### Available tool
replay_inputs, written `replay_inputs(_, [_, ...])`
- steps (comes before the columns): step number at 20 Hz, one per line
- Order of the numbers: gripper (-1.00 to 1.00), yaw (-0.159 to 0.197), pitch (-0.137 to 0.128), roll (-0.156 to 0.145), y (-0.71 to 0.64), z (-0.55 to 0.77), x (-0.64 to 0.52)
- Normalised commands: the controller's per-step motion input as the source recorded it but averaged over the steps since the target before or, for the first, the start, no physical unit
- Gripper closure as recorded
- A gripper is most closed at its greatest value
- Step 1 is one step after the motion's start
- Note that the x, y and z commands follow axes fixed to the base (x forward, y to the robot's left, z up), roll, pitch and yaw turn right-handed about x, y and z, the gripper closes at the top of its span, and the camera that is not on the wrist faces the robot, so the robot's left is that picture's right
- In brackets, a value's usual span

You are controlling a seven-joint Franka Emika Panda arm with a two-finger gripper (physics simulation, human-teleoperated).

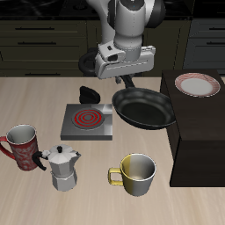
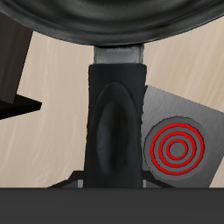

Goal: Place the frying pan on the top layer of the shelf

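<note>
The frying pan (image 1: 145, 109) hangs in the air above the desk (image 1: 105, 198), its bowl just beside the near corner of the shelf (image 1: 200, 132) and below its top edge, while its handle runs back up into the gripper (image 1: 120, 81). In the wrist view the handle (image 2: 116, 122) fills the middle between the jaws, which are clamped on it near its far end from the bowl, so the pan's weight sits well out from the grip. To do the carry well, the operator should probably keep the pan level and high enough that its rim clears the shelf's edge, then bring it across over the flat top and lower it gently. A pink plate (image 1: 196, 84) already rests at the far end of the top, so the nearer bare part looks the safer spot. The grey plate with red rings (image 1: 89, 119) lies on the desk below
</note>
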Motion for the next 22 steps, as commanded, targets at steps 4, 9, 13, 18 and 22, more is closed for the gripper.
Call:
replay_inputs(4, [1.0,0.034,0.005,0.037,0.29,-0.02,0.05])
replay_inputs(9, [1.0,0.024,0.003,0.029,0.23,-0.01,0.04])
replay_inputs(13, [1.0,0.009,0.006,0.034,0.27,-0.03,0.0])
replay_inputs(18, [1.0,0.015,-0.006,0.039,0.32,0.01,0.0])
replay_inputs(22, [1.0,0.039,0.004,0.032,0.29,-0.06,0.04])
